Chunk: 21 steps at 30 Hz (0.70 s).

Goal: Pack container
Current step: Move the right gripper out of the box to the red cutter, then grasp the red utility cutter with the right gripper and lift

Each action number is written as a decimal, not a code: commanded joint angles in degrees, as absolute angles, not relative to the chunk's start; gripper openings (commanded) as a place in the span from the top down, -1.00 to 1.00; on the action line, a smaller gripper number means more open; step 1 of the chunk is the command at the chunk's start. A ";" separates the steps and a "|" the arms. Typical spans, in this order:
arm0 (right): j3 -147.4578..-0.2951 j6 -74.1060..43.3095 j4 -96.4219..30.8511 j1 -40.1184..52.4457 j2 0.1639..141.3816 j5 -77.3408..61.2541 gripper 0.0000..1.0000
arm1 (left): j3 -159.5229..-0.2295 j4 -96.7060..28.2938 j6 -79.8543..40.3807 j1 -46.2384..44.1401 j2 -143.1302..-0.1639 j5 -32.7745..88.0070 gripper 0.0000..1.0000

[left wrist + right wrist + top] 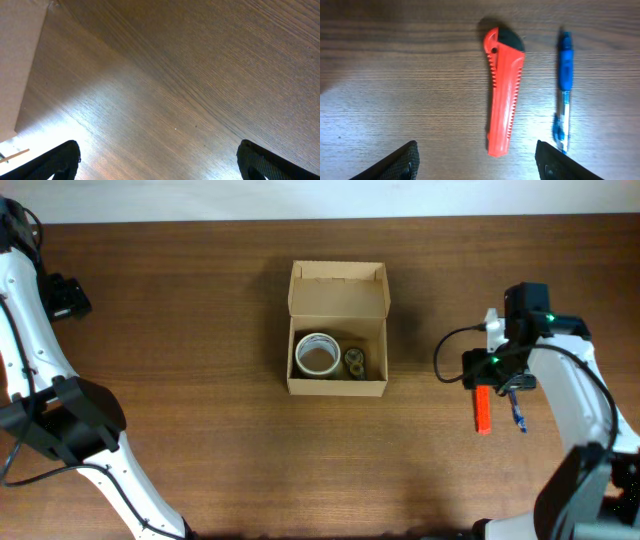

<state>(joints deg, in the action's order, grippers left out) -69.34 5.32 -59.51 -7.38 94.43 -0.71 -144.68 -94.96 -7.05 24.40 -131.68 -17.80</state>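
Small brown cardboard box (337,388) (flap lid up) sits central on the wooden table (200,430); left tool (160,165) and right tool (480,162) gape empty, the right above an orange plastic utility knife (504,95).

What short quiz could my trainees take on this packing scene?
1. True or false: the cardboard box has its lid open.
2. Which thing lies most nearly centred under the open right claw? A. orange cutter B. scissors C. stapler
3. Fill in: the pen beside the cutter is ___.
Key: 1 true; 2 A; 3 blue.
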 commanded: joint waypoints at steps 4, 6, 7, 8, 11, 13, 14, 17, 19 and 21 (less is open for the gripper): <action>-69.32 7.27 -59.70 -7.60 100.53 -0.60 -0.44 | -144.40 -94.98 -6.37 24.56 -130.85 -18.17 -1.00; -69.32 7.27 -59.48 -7.57 102.28 -0.40 -0.43 | -144.40 -94.98 -6.37 24.56 -130.85 -18.17 -1.00; -69.32 7.27 -59.27 -7.57 103.00 -0.36 -0.43 | -144.40 -94.98 -6.37 24.56 -130.85 -18.17 -1.00; -69.32 7.22 -59.02 -7.60 103.72 -0.32 -0.42 | -144.40 -94.98 -6.37 24.56 -130.85 -18.17 -1.00; -69.32 6.66 -58.33 -7.60 105.54 0.84 -0.40 | -144.40 -94.98 -6.37 24.56 -130.85 -18.17 -0.99; -69.32 6.44 -58.00 -7.60 106.37 2.00 -0.40 | -144.40 -94.98 -6.37 24.56 -130.85 -18.17 -1.00; -69.32 5.87 -57.71 -7.60 106.67 2.57 -0.40 | -144.40 -94.98 -6.37 24.56 -130.85 -18.17 -0.99; -69.32 4.01 -56.53 -7.60 107.04 3.46 -0.40 | -144.40 -94.98 -6.37 24.56 -130.85 -18.17 -1.00; -69.32 4.03 -56.16 -7.60 107.07 3.46 -0.40 | -144.40 -94.98 -6.37 24.56 -130.85 -18.17 -1.00; -69.32 4.03 -56.05 -7.60 107.11 3.49 -0.40 | -144.40 -94.98 -6.37 24.56 -130.85 -18.17 -1.00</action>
